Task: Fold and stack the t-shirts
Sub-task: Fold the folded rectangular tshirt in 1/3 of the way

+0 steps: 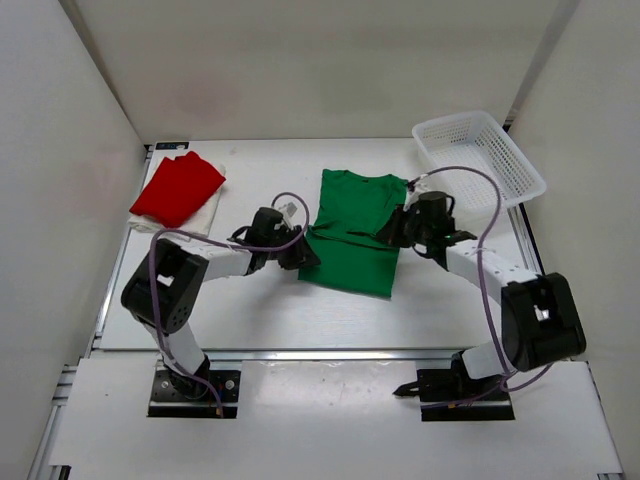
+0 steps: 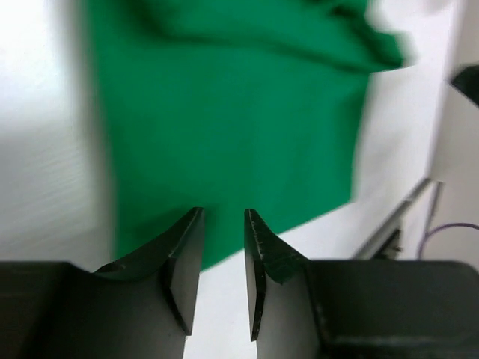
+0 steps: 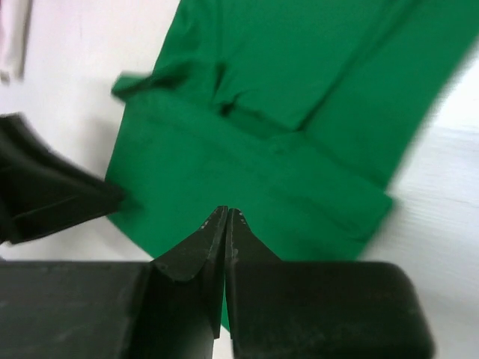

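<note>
The green t-shirt (image 1: 352, 232) lies partly folded on the white table, its sides turned in. It fills the left wrist view (image 2: 232, 112) and the right wrist view (image 3: 284, 127). My left gripper (image 1: 300, 252) is at the shirt's near left edge. Its jaws (image 2: 223, 217) stand a narrow gap apart with nothing between them. My right gripper (image 1: 392, 228) is over the shirt's right edge, and its jaws (image 3: 227, 212) are pressed together with no cloth seen between them. The red t-shirt (image 1: 178, 188) lies folded on the white t-shirt (image 1: 216, 205) at the back left.
A white mesh basket (image 1: 480, 157) stands tilted at the back right corner. White walls close in the table on the left, back and right. My left gripper also shows as a dark shape in the right wrist view (image 3: 45, 194).
</note>
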